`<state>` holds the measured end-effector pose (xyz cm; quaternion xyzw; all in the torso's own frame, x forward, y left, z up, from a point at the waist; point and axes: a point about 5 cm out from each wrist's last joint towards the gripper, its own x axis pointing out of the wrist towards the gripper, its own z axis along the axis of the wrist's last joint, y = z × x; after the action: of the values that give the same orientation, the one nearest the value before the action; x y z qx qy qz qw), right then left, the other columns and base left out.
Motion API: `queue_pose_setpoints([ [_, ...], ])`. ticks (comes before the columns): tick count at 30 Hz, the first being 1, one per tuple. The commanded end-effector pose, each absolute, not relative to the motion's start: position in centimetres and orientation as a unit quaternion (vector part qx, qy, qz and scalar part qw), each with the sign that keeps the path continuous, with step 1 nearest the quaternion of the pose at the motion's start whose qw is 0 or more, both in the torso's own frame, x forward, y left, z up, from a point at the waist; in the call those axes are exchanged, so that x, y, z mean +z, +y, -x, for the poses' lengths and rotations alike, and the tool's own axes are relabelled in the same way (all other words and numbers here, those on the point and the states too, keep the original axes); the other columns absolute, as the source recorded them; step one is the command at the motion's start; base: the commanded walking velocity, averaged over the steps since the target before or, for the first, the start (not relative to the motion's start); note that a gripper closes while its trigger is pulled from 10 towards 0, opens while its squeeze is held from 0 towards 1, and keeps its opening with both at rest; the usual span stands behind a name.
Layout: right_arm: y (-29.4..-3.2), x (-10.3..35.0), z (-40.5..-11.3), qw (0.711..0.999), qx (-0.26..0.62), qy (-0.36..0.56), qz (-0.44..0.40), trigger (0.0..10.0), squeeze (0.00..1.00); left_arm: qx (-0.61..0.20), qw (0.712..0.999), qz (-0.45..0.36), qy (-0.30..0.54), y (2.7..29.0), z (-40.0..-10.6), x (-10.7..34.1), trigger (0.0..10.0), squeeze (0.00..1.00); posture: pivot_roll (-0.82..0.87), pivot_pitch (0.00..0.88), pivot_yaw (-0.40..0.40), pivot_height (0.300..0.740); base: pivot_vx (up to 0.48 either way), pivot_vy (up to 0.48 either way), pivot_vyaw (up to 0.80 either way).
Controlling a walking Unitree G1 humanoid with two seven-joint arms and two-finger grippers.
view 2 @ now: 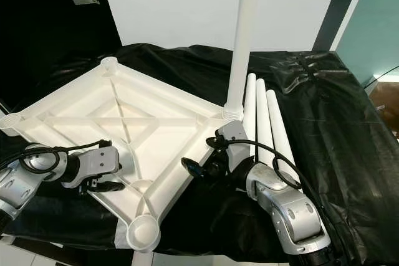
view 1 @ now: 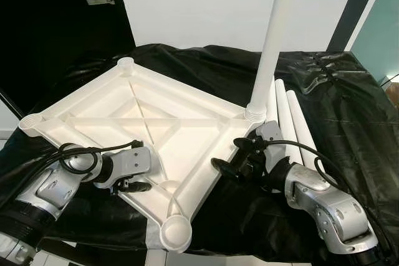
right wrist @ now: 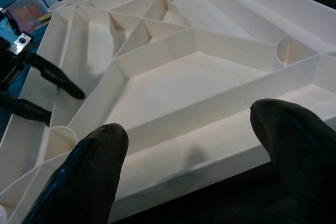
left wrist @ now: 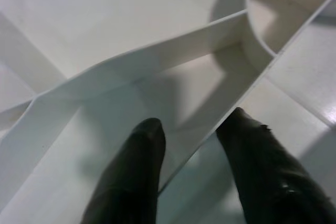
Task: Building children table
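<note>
The loose table legs [view 1: 293, 123] lay just beyond the open right end effector [view 1: 227, 167], lengthwise away from it; the left end effector [view 1: 134, 186] straddled the upturned table top's [view 1: 112, 101] rim, open.

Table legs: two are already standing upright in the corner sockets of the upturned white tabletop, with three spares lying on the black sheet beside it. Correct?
Not quite. Only one leg stands upright in a corner socket of the tabletop, as the left eye view shows; the other sockets are empty. The three spare legs do lie on the black sheet beside it.
</note>
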<state>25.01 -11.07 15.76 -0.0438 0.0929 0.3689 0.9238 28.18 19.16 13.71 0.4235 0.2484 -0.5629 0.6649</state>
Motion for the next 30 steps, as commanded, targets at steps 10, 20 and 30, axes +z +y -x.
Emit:
queue_pose_setpoints([
  [10, -11.4, 15.9, -24.6, 0.932, 0.35, 0.092, 0.031, 10.0, 0.0, -0.575, 0.654, -0.42, 0.256, 18.6, -28.6, 13.3, 0.0, 0.0, -0.05, 0.031, 0.076, 0.74, 0.0, 0.0, 0.0],
  [20, -11.7, 16.0, -25.0, 0.939, 0.331, 0.087, 0.029, 10.0, 0.0, -0.522, 0.694, -0.425, 0.256, 19.4, -29.7, 13.7, 0.0, 0.0, -0.06, 0.024, 0.078, 0.74, 0.0, 0.0, 0.0],
  [30, -11.9, 16.1, -25.3, 0.942, 0.323, 0.087, 0.028, 10.0, 0.0, -0.459, 0.766, -0.388, 0.229, 19.0, -30.8, 14.3, 0.0, 0.0, -0.05, 0.029, 0.069, 0.74, 0.0, 0.0, 0.0],
])
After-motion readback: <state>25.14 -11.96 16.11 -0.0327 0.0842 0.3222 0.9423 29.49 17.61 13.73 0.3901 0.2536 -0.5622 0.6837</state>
